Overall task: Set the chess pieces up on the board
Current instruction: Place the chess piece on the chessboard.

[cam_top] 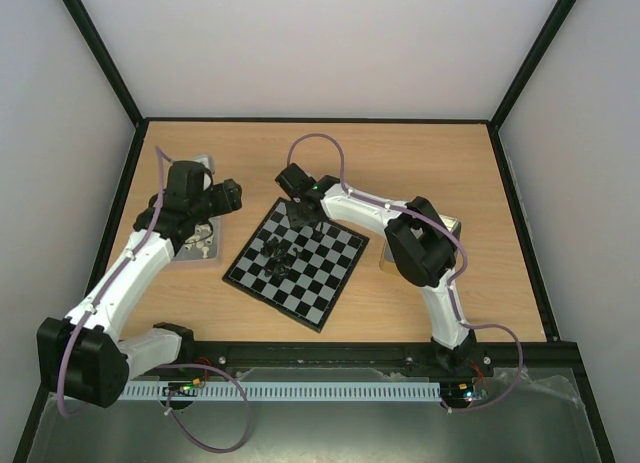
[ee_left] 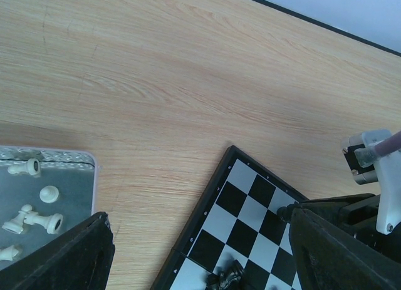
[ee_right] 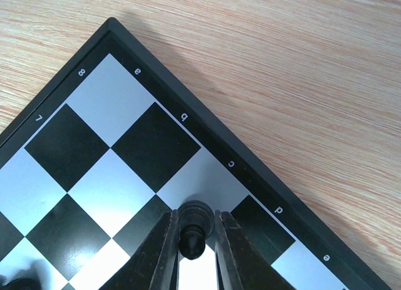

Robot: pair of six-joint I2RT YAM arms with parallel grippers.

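A: Which step rn?
B: Placing one black piece [ee_right: 194, 230]. It's bottom centre of the right wrist view, the right gripper [ee_right: 193, 221] jaws pinched on it, over the board [ee_right: 88, 146] edge by letters c/d.
A: Other arm?
B: The left gripper [ee_left: 200, 252] jaws are wide apart w/ nothing btwn, above the table [ee_left: 188, 83], tray [ee_left: 69, 171] lower left.
A: Other pieces?
B: Small black cluster [cam_top: 278, 253] mid-board in the top view, not in rows.
A: Next?
B: Prob seat it upright, centred on its sq, release w/o tipping.

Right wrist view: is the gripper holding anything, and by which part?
Right gripper pinches a black chess piece by its two sides; how high up cannot be told.
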